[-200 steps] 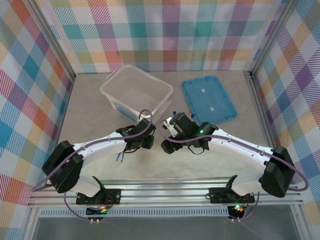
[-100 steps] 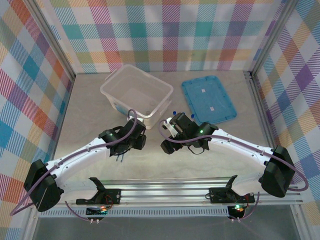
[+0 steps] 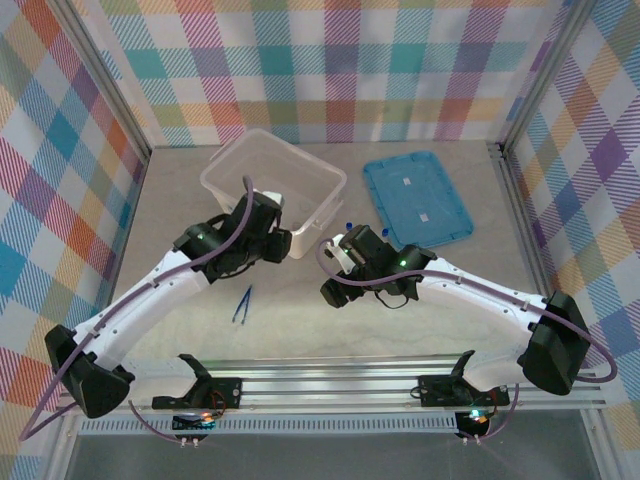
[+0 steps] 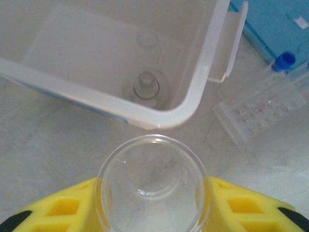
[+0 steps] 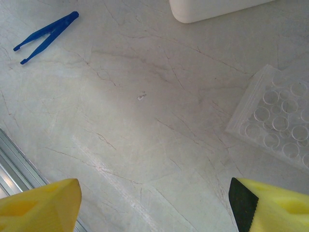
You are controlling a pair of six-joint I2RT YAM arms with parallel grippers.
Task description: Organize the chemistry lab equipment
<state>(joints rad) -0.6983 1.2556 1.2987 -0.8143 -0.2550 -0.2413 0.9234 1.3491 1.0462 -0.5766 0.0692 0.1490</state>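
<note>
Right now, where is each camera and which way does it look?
Top external: above and behind, looking down at the table; left arm and right arm show.
Left wrist: on left arm, facing the tub past the left tool, shut on the beaker.
Right wrist: on right arm, facing down at the tweezers past the open right tool.
Shared: top and right wrist both see tweezers.

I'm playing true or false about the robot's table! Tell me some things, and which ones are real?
1. The left claw holds a clear beaker. True.
2. The blue tweezers are inside the tub. False: they lie on the table.
3. The right claw is open and empty. True.
4. The blue lid covers the tub. False: it lies flat beside it.
5. A glass flask sits in the tub. True.
</note>
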